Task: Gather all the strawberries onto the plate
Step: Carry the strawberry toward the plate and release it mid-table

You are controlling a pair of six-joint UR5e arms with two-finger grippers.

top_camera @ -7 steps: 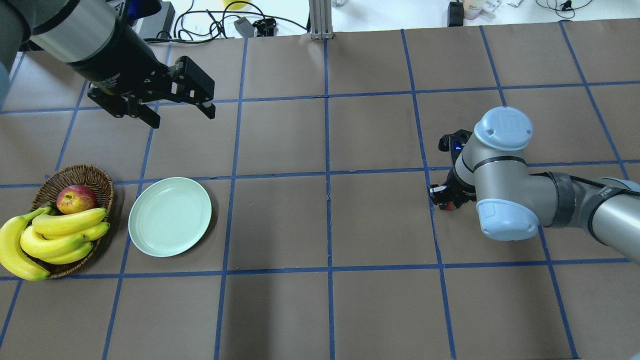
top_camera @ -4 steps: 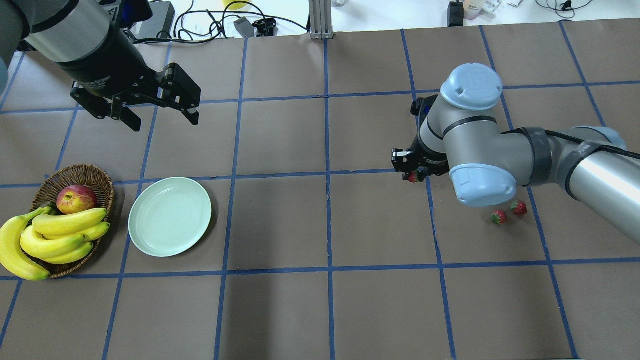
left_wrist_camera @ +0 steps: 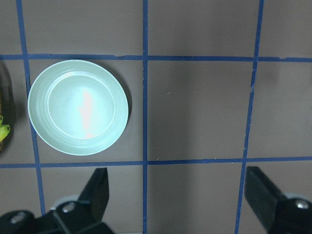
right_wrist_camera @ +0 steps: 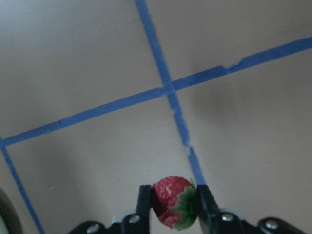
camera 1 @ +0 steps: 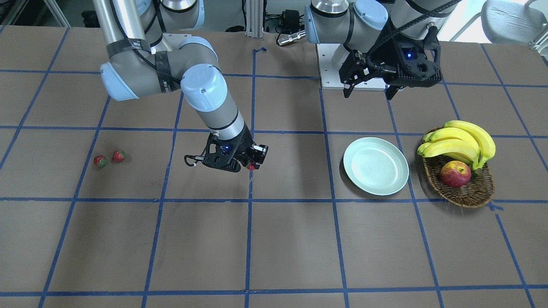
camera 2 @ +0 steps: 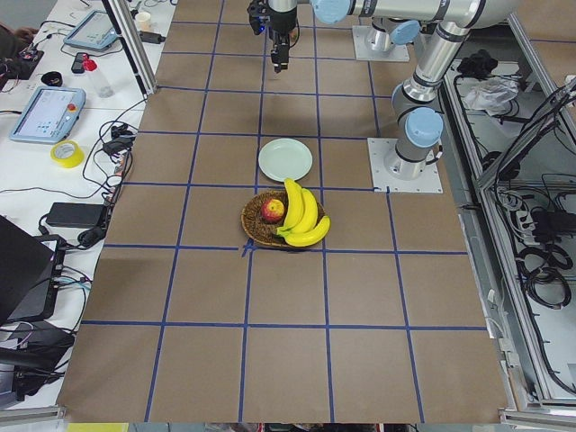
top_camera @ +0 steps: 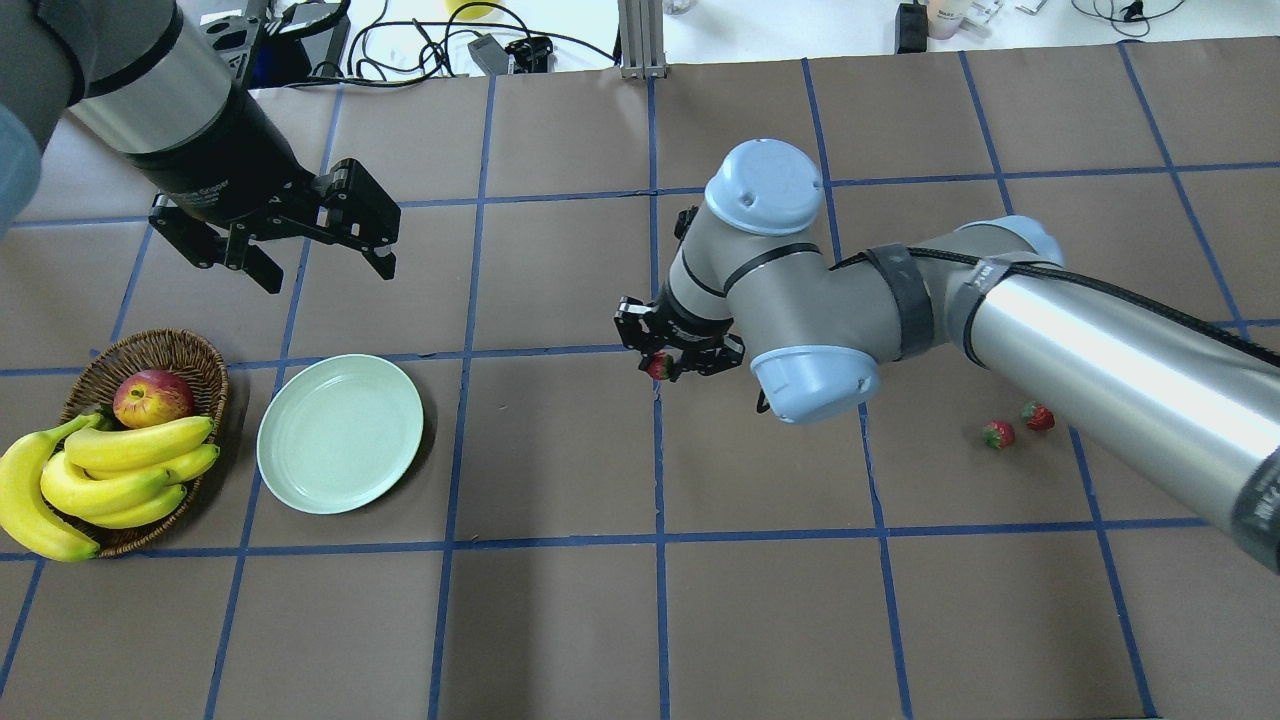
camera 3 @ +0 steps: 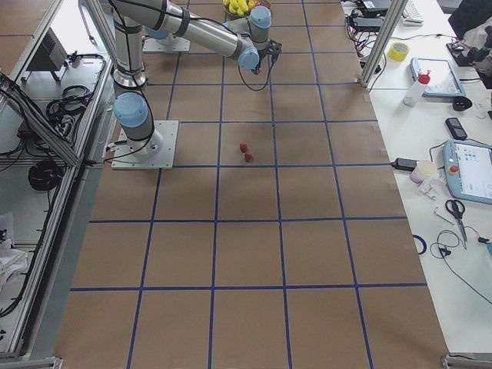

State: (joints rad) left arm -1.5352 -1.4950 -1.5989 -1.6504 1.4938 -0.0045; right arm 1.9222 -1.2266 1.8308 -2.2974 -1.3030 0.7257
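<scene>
My right gripper (top_camera: 662,366) (camera 1: 251,166) (right_wrist_camera: 171,204) is shut on one strawberry (right_wrist_camera: 174,202) (top_camera: 658,367) and holds it above the table's middle, well right of the plate in the overhead view. Two more strawberries (top_camera: 998,434) (top_camera: 1038,415) lie side by side on the table beside the right arm; they show too in the front view (camera 1: 100,161) (camera 1: 118,156). The mint-green plate (top_camera: 340,432) (camera 1: 376,166) (left_wrist_camera: 78,106) has nothing on it. My left gripper (top_camera: 318,248) (left_wrist_camera: 175,195) hangs open and empty above the table beyond the plate.
A brown wicker basket (top_camera: 198,352) with an apple (top_camera: 152,397) and bananas (top_camera: 110,470) stands just left of the plate. Blue tape lines grid the brown tabletop. Cables and boxes line the far edge (top_camera: 480,45).
The right arm has swept left from the two lying strawberries to the table's middle, carrying a strawberry. The left gripper has drifted slightly left and stayed open.
</scene>
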